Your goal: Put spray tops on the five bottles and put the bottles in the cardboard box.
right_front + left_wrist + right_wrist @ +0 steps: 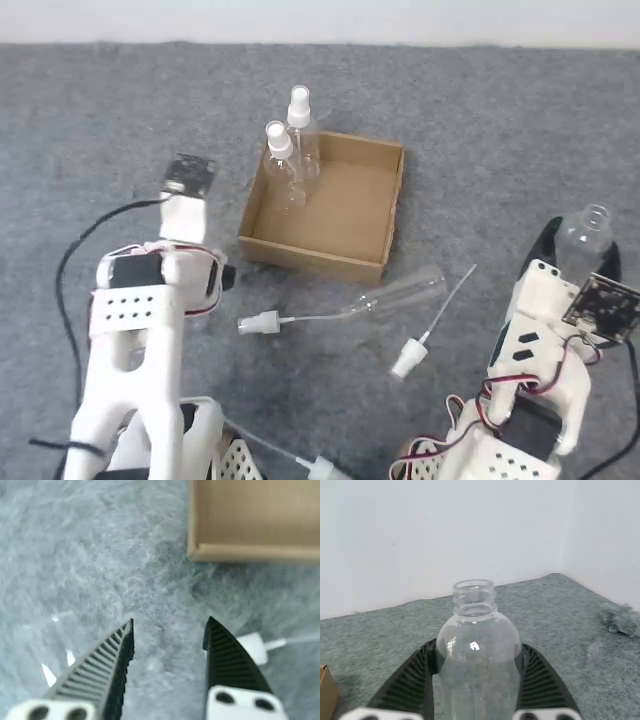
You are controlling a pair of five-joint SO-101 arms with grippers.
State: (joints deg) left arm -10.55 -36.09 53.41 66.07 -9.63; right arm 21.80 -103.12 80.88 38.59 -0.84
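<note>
The cardboard box (pixel 370 262) lies open mid-table, its corner (pixel 250 525) ahead of my left gripper. Two clear bottles with white spray tops (pixel 283 165) (pixel 303 130) stand in its far left corner. A third bottle (pixel 405 290) lies on the carpet in front of the box, with a spray top (pixel 258 322) whose tube runs toward its neck. A loose spray top (pixel 409 357) lies nearby. My left gripper (pixel 170 625) is open above bare carpet, beside a spray top (pixel 254 647). My right gripper (pixel 477 650) (pixel 580 250) is shut on an upright open-necked bottle (pixel 474 625) (pixel 586 230).
Grey carpet (pixel 480 130) covers the table up to a white wall (pixel 320 20). Another spray top (pixel 325 468) lies at the front edge between the arm bases. Glints of clear plastic (pixel 55 650) show beside my left gripper's finger. Cables (pixel 75 255) trail on the left.
</note>
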